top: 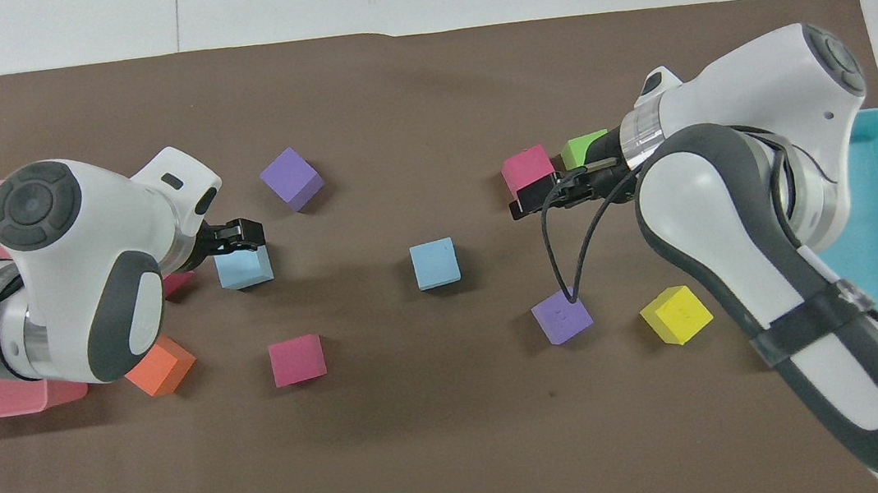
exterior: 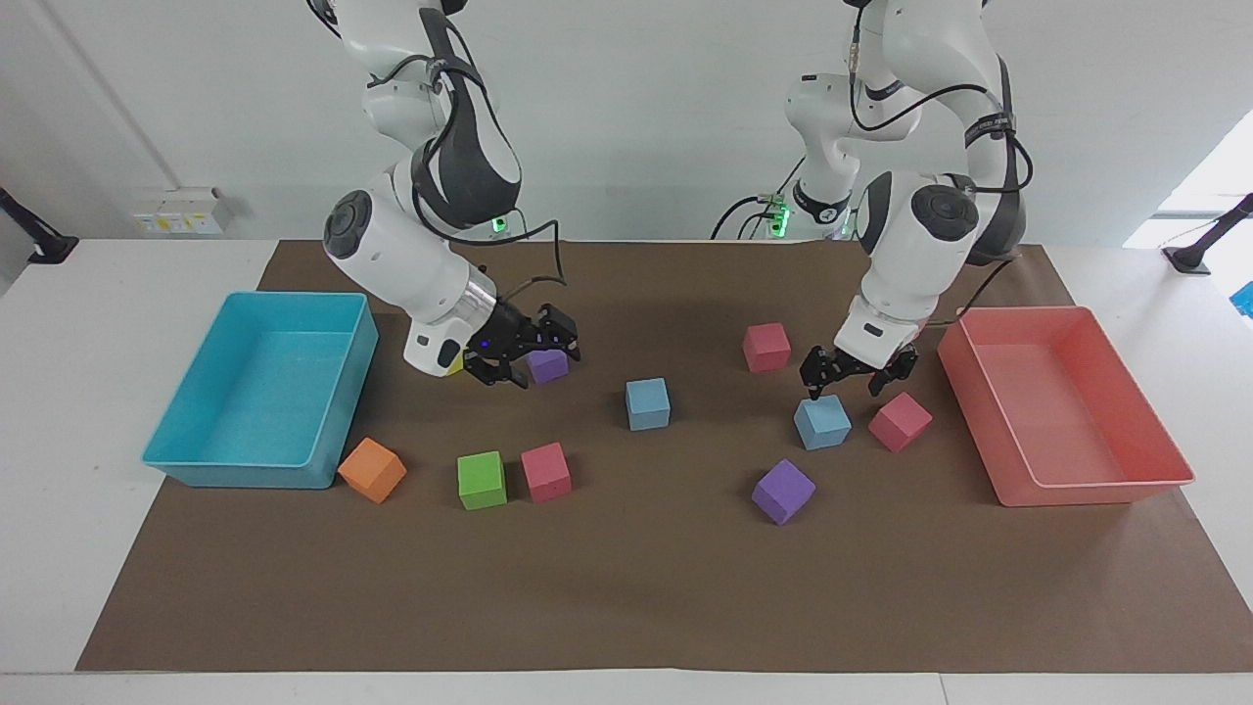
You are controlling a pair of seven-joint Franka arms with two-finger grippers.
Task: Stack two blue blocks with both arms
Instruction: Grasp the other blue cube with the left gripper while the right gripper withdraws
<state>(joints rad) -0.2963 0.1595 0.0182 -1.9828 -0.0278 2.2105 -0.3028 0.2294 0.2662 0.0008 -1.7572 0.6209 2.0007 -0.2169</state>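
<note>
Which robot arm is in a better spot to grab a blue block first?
The left arm. Its open tool hangs right above a blue block, beside the pink block. The right arm's open tool is near a pink block, away from the middle blue block.

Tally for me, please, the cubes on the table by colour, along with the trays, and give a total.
Blue cubes: 2
Purple cubes: 2
Pink cubes: 3
Orange cubes: 2
Green cubes: 1
Yellow cubes: 1
Trays: 2
Total: 13
</note>
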